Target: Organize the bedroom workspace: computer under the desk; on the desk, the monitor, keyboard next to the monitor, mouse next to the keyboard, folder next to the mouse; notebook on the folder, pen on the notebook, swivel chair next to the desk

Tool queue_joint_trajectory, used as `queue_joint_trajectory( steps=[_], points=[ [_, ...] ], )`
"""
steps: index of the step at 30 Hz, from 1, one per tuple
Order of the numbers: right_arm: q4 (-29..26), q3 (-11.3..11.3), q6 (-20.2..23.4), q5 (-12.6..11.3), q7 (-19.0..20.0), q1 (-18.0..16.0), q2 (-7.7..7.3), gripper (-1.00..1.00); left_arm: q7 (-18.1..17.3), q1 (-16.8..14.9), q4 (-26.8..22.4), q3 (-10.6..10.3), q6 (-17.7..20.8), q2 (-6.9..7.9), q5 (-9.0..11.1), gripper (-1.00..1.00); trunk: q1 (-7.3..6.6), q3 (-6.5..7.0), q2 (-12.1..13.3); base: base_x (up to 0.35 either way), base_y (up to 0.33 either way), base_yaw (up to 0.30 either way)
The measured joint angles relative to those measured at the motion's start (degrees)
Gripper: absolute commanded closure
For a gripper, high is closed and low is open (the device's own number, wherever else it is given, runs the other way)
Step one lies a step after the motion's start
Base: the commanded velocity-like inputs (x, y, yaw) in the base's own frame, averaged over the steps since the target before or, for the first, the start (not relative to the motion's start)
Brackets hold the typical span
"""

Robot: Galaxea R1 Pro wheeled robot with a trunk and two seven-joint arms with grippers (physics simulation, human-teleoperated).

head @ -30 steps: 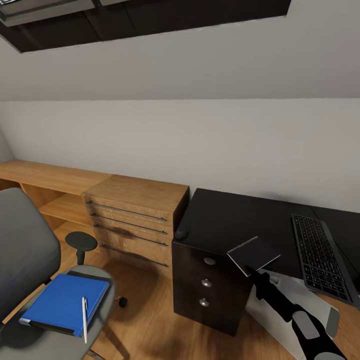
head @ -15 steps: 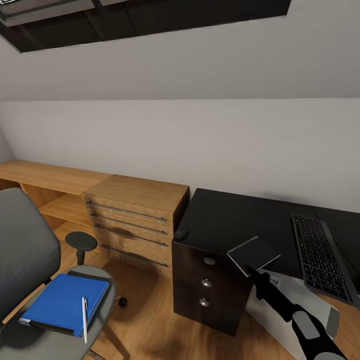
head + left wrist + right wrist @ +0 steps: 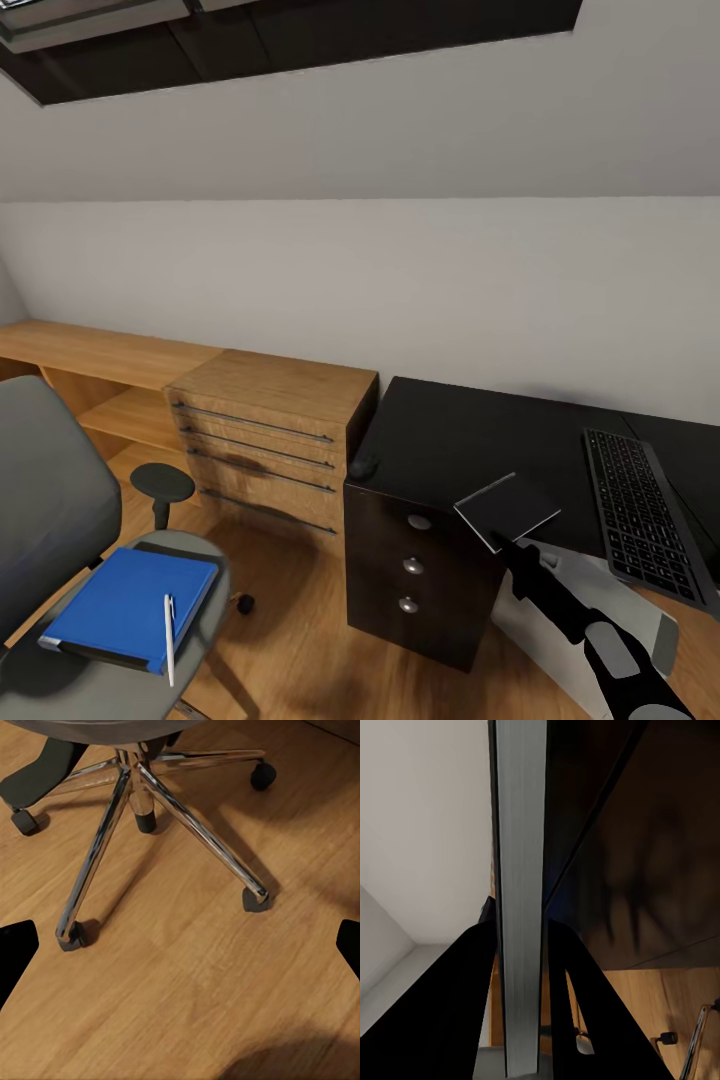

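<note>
Head view: the right gripper [image 3: 505, 545] pinches a small thin black notebook [image 3: 507, 509] by one edge, holding it tilted just above the front of the long black desk [image 3: 450, 440], beside the slim dark keyboard [image 3: 642, 515] and a small dark rounded mouse [image 3: 363, 466] at the desk's corner. The flat bright blue folder [image 3: 125, 605], with the short white pen [image 3: 169, 623] on it, lies on the grey fabric swivel chair [image 3: 50, 520], so stacking cannot start yet (the folder must reach the desk first).

Left wrist view: the left gripper [image 3: 180, 952] is spread wide, hanging over the light wood floor [image 3: 187, 1005] near the chair's chrome base.

Right wrist view: both fingers [image 3: 472, 975] press the notebook's edge between them, a firm hold for carrying.
</note>
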Motion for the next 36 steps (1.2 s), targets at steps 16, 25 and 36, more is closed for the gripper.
queue_joint_trajectory(
  steps=[16, 25, 36],
  points=[
    [0.0, -1.4, -1.0, 0.8, 0.2, 0.0, -0.16, 1.0, -0.1, 0.0, 0.0, 0.0, 0.0, -0.05, 0.0, -1.0, 0.0, -0.01, 0.0, 0.0, 0.0, 0.0],
    [-0.1, -1.7, -1.2, 1.0, 0.2, 0.0, -0.06, 1.0, 0.0, 0.0, 0.0, -0.1, 0.0, -0.05, 0.0, -1.0, 0.0, -0.01, 0.0, 0.0, 0.0, 0.0],
    [-0.1, -1.8, -1.2, 1.0, 0.2, 0.0, -0.11, 1.0, -0.1, 0.0, 0.0, -0.1, 0.1, -0.06, 0.0, -1.0, 0.0, -0.01, 0.0, 0.0, 0.0, 0.0]
  ],
)
